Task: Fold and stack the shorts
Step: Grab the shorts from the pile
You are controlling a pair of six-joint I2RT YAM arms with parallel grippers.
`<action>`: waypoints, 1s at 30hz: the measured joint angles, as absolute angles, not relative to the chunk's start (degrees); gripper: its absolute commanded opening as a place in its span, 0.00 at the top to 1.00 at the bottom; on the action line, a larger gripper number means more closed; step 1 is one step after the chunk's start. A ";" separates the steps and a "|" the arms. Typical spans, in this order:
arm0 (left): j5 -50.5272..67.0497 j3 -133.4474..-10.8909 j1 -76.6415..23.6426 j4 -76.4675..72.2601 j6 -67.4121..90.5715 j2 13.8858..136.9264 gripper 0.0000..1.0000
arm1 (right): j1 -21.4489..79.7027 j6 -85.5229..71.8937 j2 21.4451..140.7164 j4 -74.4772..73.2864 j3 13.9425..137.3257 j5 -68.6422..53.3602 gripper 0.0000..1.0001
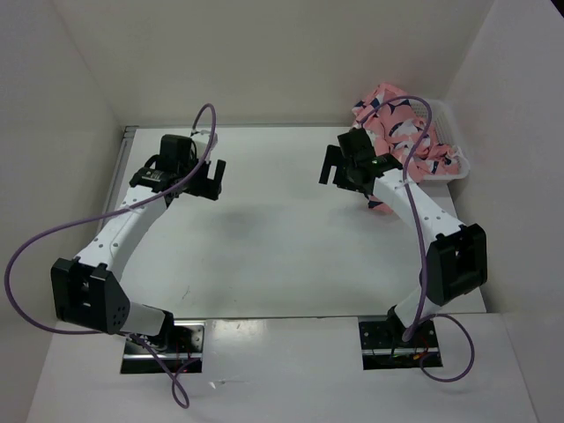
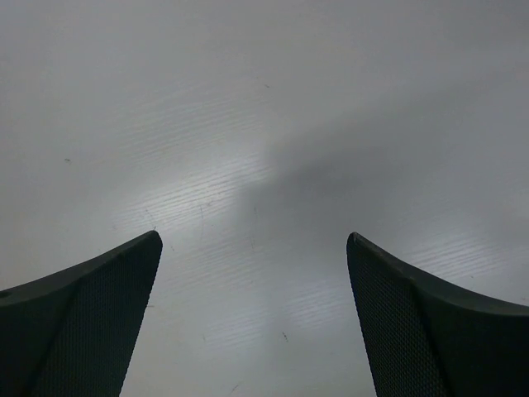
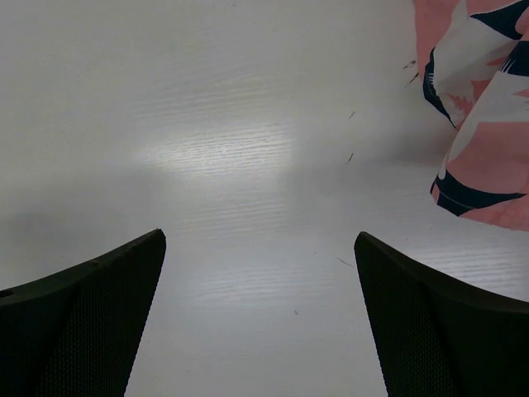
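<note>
Two open hands over one white bench (image 1: 282,256); pink shorts (image 1: 395,123) heaped at its far right corner

The left hand (image 1: 214,181) hangs spread wide near the far left corner, holding nothing; the right hand (image 1: 330,167), also released, hangs just beside the shorts; these fill one white mesh basket (image 1: 460,166), part spilling onto the bench; how many pairs cannot be told.

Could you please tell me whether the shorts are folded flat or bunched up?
Bunched up: the shorts lie in a crumpled heap in the white basket, part spilling over its rim.
</note>
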State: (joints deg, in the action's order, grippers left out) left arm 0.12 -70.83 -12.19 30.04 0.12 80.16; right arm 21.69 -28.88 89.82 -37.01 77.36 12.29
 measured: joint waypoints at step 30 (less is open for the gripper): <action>5.19 -70.83 -12.16 30.98 0.14 81.43 0.01 | -10.79 -27.27 96.40 -30.72 84.64 12.10 0.17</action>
State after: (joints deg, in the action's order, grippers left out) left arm 5.19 -70.83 -12.16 30.98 0.14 81.43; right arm -10.79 -27.27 96.40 -30.72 84.64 12.10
